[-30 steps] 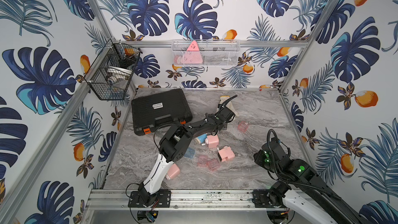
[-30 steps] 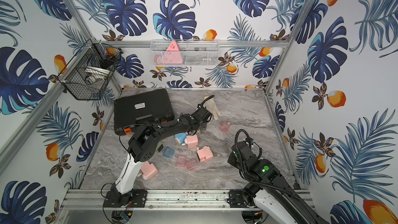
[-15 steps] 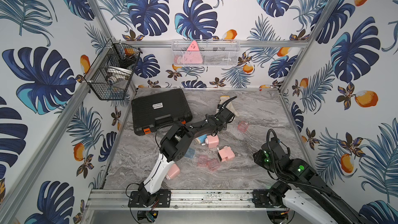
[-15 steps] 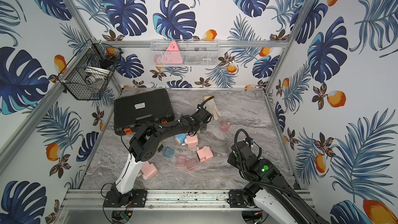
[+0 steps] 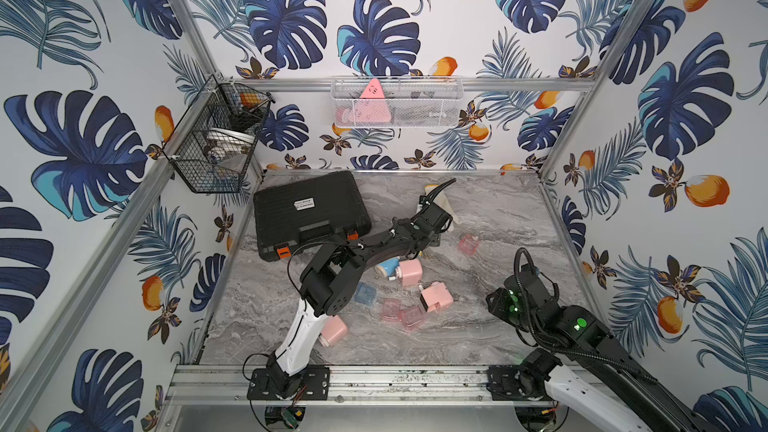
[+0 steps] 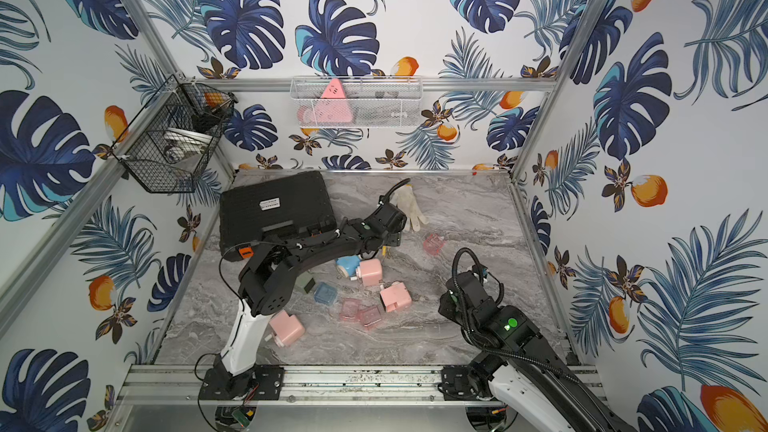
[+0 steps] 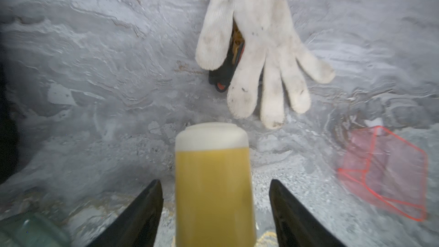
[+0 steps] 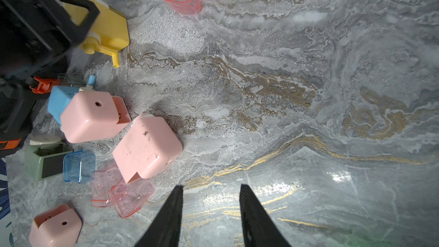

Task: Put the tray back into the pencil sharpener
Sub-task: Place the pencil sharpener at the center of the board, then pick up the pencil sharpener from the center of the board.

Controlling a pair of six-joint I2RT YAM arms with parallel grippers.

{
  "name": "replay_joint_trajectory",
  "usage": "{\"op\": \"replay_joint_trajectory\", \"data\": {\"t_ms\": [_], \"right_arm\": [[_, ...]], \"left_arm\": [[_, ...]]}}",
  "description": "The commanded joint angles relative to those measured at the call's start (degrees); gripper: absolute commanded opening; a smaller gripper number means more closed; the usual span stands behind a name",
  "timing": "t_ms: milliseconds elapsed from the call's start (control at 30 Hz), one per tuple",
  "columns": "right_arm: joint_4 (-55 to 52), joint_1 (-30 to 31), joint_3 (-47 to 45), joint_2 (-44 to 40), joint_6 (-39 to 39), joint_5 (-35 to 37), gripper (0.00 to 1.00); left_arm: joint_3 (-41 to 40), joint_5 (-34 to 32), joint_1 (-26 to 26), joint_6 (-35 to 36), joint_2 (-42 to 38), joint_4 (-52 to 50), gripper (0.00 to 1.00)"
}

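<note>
Nearest, the right claw (image 8: 211, 186) is held parted and empty above the table (image 8: 308, 91). Farther in, the yellow pencil sharpener (image 7: 213, 162) is straddled, untouched, by the spread left claw (image 7: 215, 181). The red tray (image 7: 382, 174) is seen lying apart beside it, near the white glove (image 7: 256, 43).

Leaf-print walls (image 5: 374, 14), grey marbled tabletop (image 5: 498, 218)

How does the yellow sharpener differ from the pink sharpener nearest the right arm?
The yellow sharpener sits between the left tool's open jaws, ungripped; the pink sharpener lies untouched. Yellow lies by the glove; pink lies beside clear pink trays. Both are boxy and rest on the table.
</note>
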Motion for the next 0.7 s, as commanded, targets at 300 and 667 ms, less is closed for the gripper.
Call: {"op": "replay_joint_trajectory", "data": {"t_ms": [300, 667], "right_arm": [[6.9, 0.0, 1.3, 9.5, -6.9, -6.3, 0.42], [12.3, 2.6, 3.9, 22.6, -10.7, -10.6, 0.46]], "left_arm": [[-17.8, -1.5, 0.0, 4.1, -24.9, 6.0, 0.68], [-37.3, -1.9, 0.0, -0.6, -42.8, 2.3, 0.67]]}}
